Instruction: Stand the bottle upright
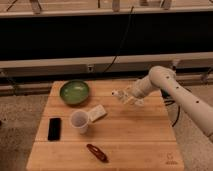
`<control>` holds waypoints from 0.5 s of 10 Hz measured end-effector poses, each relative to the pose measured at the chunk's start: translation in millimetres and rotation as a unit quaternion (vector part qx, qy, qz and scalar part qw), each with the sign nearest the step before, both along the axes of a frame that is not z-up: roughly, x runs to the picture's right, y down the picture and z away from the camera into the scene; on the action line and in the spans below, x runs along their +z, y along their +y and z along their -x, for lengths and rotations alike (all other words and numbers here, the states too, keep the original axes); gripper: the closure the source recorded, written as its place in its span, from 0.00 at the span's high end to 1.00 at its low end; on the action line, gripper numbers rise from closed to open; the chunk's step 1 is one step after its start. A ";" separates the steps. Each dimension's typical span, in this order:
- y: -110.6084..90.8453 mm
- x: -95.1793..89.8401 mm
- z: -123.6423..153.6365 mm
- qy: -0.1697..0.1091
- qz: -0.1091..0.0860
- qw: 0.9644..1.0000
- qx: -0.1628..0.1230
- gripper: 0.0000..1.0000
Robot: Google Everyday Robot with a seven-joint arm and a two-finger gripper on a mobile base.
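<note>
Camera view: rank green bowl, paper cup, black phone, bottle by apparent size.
Green bowl
Paper cup and black phone, roughly alike
Bottle, smallest, at the gripper over the far right of the table

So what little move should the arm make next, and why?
Probably turn the wrist so the bottle comes upright. The gripper hangs over the far right of the table, and the bottle at its tip seems to point sideways, clear of the green bowl and paper cup.
</note>
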State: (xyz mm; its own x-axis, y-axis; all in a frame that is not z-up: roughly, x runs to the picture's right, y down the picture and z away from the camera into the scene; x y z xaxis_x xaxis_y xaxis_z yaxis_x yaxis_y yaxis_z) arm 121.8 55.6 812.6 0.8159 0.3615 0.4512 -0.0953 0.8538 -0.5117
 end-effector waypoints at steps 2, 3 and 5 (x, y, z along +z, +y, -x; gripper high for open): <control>-5.5 2.0 7.1 -0.017 -0.001 0.999 0.027 0.00; -6.9 3.5 7.8 -0.021 -0.001 0.999 0.036 0.00; -11.5 9.3 11.2 -0.028 0.001 0.998 0.060 0.00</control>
State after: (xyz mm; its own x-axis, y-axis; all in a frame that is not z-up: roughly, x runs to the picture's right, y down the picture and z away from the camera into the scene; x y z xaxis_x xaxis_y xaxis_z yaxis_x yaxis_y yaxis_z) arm 110.6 44.1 821.9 0.7402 0.4563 0.4938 -0.1683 0.8368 -0.5210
